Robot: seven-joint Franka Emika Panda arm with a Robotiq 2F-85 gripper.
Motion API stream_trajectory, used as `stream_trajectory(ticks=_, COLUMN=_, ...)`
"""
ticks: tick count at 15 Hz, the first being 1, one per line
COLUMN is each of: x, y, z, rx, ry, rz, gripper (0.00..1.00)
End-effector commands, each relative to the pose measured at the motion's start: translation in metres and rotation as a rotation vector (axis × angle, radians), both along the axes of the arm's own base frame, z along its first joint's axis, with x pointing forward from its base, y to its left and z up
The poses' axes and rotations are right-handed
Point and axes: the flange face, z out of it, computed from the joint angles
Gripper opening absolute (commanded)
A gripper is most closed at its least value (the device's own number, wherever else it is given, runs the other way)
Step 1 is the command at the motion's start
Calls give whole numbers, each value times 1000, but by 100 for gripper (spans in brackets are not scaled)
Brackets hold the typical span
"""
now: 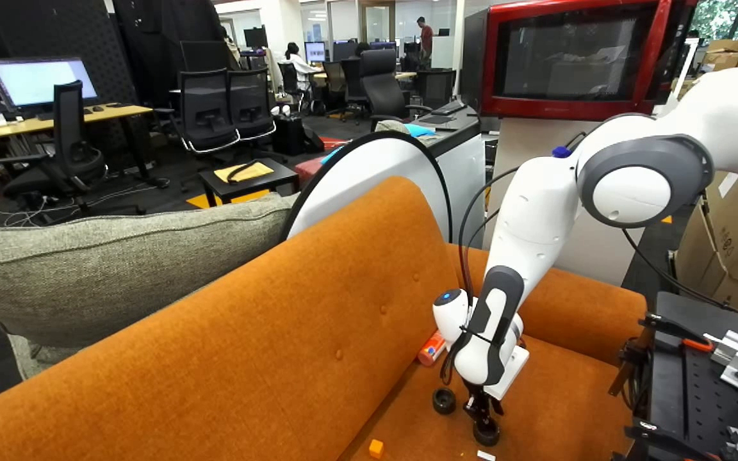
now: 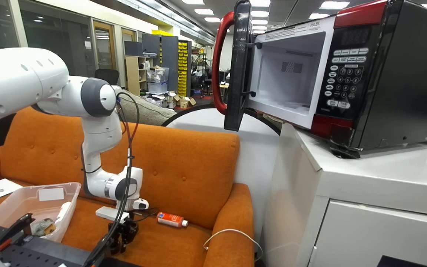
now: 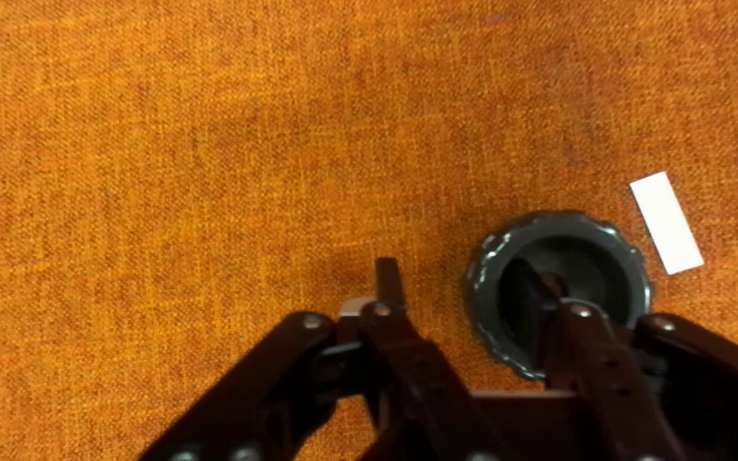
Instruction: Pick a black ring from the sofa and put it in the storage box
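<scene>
Burnt-orange fabric covers the sofa (image 1: 305, 320), whose broad seat carries the work. Over that seat bends the white arm (image 2: 104, 133), its wrist low. The storage box (image 2: 26, 200), a clear plastic tub, appears in an exterior view to sit on that same seat, well apart from the tool (image 3: 453, 266). I judge the step in hand to be the grasp itself, lined up but not yet made. The tool's 2 fingers (image 3: 388, 282) are parted by a moderate gap and hold nothing. Seen from the wrist, 1 reaches over the hole of the black ring (image 3: 590, 266) and 1 stands outside the rim, so that part of the ring's wall lies between them. Whether the inner tip is down in the hole or only above it, I cannot tell. The ring rests on the sofa; 1 more dark ring (image 1: 444, 401) lies near it. Next, as I see it, the tips must straddle the wall deeply enough, pinch it, lift straight, and swing over to the storage box. Smallest is a white strip (image 3: 667, 224), just beside the ring; it seems out of the pinch's way.
</scene>
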Motion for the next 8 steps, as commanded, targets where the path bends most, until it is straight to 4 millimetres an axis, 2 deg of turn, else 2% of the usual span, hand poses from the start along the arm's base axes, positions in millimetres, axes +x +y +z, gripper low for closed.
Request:
stream_trajectory(ticks=1, x=5, y=-4, z=1, rx=22, ry=17, rz=-3, gripper=16)
stream_trajectory(ticks=3, x=6, y=-5, z=4, rx=30, ry=13, rz=-7, gripper=2)
stream_trajectory(ticks=4, x=7, y=-5, z=7, rx=45, ry=9, rz=-14, gripper=0)
stream_trajectory(ticks=6, x=11, y=-4, z=20, rx=63, ry=-17, rz=-14, gripper=4)
stream_trajectory(ticks=8, x=21, y=1, z=45, rx=83, ry=-79, rz=-12, gripper=4)
